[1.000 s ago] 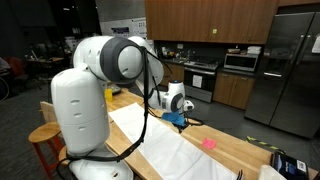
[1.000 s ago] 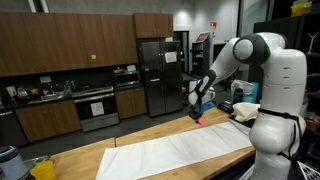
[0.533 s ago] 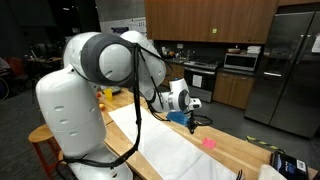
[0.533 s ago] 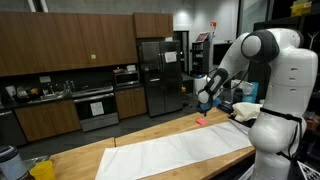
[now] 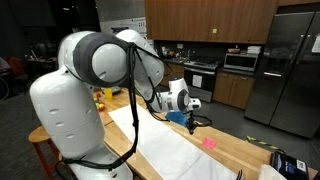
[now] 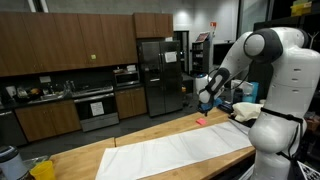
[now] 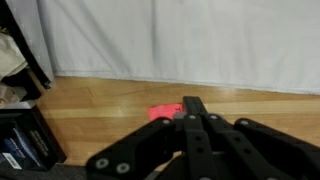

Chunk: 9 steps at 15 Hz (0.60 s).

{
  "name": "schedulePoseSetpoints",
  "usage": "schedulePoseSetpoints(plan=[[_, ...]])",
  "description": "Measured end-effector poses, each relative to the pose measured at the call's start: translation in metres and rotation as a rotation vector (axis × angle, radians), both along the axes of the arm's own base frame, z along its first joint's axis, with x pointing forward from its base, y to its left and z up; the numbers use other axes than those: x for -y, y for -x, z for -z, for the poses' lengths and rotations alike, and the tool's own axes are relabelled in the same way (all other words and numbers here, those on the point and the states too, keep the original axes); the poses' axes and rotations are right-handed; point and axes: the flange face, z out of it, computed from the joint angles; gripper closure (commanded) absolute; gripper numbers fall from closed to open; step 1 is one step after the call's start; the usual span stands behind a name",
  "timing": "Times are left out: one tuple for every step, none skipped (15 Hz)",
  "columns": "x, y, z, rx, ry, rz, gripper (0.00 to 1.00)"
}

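The tool, clenched with nothing between its fingers, is hovering above a small pink object, near it but not touching. The pink object is lying ungripped on the bare wood of the desk; nothing has been lifted. Just beside the pink object a long white sheet is lying spread flat along the desk. Off to the side of the pink object, at the desk's edge, a dark box is sitting, and its contents cannot be made out.
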Motion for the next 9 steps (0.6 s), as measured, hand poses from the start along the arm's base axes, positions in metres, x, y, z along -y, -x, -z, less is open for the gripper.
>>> schedulePoseSetpoints(plan=[[-0.0001,0.0001,0.0001,0.0,0.0,0.0,0.99],[-0.0001,0.0002,0.0002,0.0,0.0,0.0,0.74],[-0.0001,0.0002,0.0003,-0.001,0.0,0.0,0.74],[-0.0005,0.0001,0.0006,-0.001,0.0,-0.001,0.74],[-0.001,0.0,0.0013,-0.003,0.0,-0.002,0.74],[-0.0017,0.0,0.0018,-0.005,0.0,-0.004,0.99],[-0.0025,-0.0002,0.0023,-0.006,0.0,-0.006,1.0],[-0.0031,-0.0003,0.0024,-0.006,0.0,-0.007,1.0],[-0.0037,-0.0005,0.0025,-0.007,0.0,-0.008,1.0]])
